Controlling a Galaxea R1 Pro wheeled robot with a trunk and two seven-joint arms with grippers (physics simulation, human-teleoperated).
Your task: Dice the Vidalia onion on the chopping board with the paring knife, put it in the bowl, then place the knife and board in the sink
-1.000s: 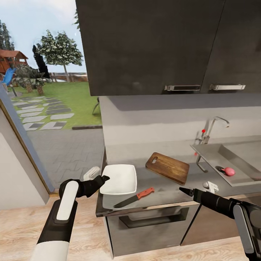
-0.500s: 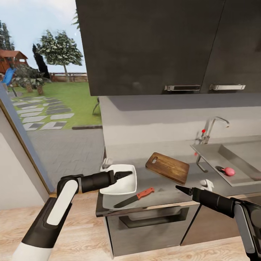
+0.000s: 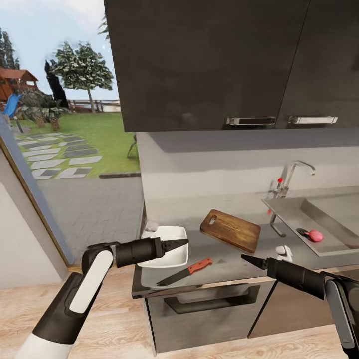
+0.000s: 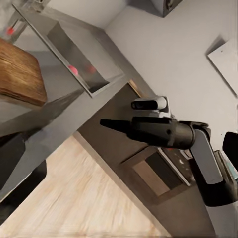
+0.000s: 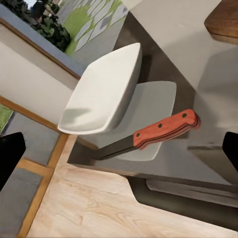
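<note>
Head view: the left arm is bent at the elbow, its forearm level and reaching across toward the countertop (image 3: pixel 224 259). The left gripper (image 3: pixel 180 243), its fingers open but seen edge-on as one dark point, hangs over the white bowl (image 3: pixel 167 238) at the worktop's left end. The right arm reaches in from the lower right; the right gripper (image 3: pixel 248 259) is likewise open, near the worktop's front edge, holding nothing. The paring knife (image 3: pixel 184 270) lies flat at the front edge just beside the bowl, red-orange handle toward the right gripper, dark blade toward the left corner. The chopping board (image 3: pixel 231 231) lies behind it, mid-worktop, handle slot at its far left corner. The Vidalia onion (image 3: pixel 314 236), a small pinkish bulb, sits in the sink (image 3: pixel 319 219) beside the drain, below the faucet (image 3: pixel 289 179).

Left wrist view: the right gripper (image 4: pixel 106 123) appears as a dark cone; the onion (image 4: pixel 73 70) lies in the sink (image 4: pixel 79 54); a corner of the board (image 4: pixel 20 74) shows.

Right wrist view: the knife (image 5: pixel 153 134) lies just beside the bowl (image 5: pixel 101 91), blade just short of the front edge.
</note>
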